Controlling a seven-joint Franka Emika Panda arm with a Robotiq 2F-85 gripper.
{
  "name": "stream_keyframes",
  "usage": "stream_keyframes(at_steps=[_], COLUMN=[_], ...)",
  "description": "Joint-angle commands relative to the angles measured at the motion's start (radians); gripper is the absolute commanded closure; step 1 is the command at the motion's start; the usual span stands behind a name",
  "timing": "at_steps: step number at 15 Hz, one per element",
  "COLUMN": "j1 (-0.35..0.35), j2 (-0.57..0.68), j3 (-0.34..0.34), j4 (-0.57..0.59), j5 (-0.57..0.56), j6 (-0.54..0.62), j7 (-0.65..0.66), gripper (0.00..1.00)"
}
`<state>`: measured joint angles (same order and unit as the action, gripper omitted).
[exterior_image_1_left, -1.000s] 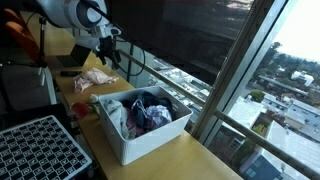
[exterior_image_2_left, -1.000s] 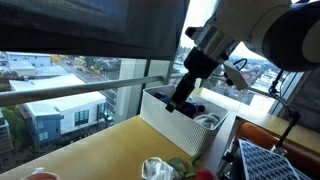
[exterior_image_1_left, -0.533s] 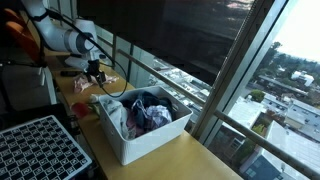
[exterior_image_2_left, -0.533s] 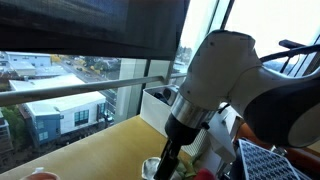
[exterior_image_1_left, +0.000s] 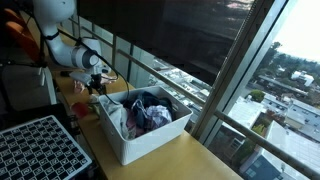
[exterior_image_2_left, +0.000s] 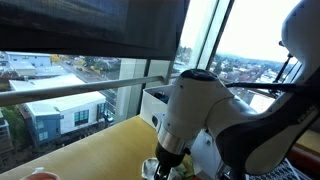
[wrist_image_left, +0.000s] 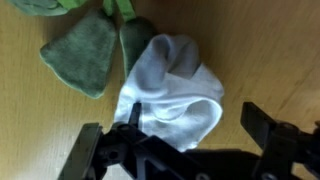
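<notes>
In the wrist view my gripper (wrist_image_left: 190, 130) is open, its two black fingers on either side of a crumpled white sock (wrist_image_left: 172, 88) that lies on the wooden table. A green cloth piece (wrist_image_left: 85, 55) lies just beyond the sock. In both exterior views the gripper (exterior_image_1_left: 95, 85) is low over the small pile of clothes on the table, beside the white basket (exterior_image_1_left: 135, 140). The arm hides most of the pile (exterior_image_2_left: 155, 168).
The white basket (exterior_image_2_left: 160, 100) holds dark and light clothes (exterior_image_1_left: 145, 112). A black grid tray (exterior_image_1_left: 40, 150) lies near the front. A large window with railing (exterior_image_1_left: 170, 75) runs along the table's far side. An orange chair (exterior_image_1_left: 25, 85) stands behind.
The arm has moved down to the clothes pile on the table. The gripper now sits low around the white sock.
</notes>
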<state>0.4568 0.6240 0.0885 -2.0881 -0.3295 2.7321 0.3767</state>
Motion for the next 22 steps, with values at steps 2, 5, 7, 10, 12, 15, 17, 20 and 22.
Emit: stream_keyframes(at_steps=[2, 5, 7, 10, 12, 15, 17, 20, 22], j1=[0.025, 0.022, 0.024, 0.027, 0.023, 0.021, 0.022, 0.039, 0.056], j2=[0.088, 0.103, 0.103, 0.102, 0.097, 0.091, 0.088, 0.064, 0.031], j3=[-0.028, -0.02, -0.018, -0.015, -0.007, 0.002, 0.01, 0.021, 0.015], j4=[0.063, 0.085, 0.092, 0.102, 0.102, 0.107, 0.116, 0.132, 0.142], j5=[0.036, 0.049, 0.058, 0.07, 0.083, 0.1, 0.113, 0.114, 0.101], j6=[0.001, -0.002, 0.0, 0.0, 0.006, 0.007, 0.004, -0.01, -0.026], j7=[-0.025, -0.035, -0.039, -0.044, -0.053, -0.067, -0.077, -0.09, -0.091], gripper=[0.0, 0.26, 0.41, 0.64, 0.79, 0.99, 1.0, 0.98, 0.98])
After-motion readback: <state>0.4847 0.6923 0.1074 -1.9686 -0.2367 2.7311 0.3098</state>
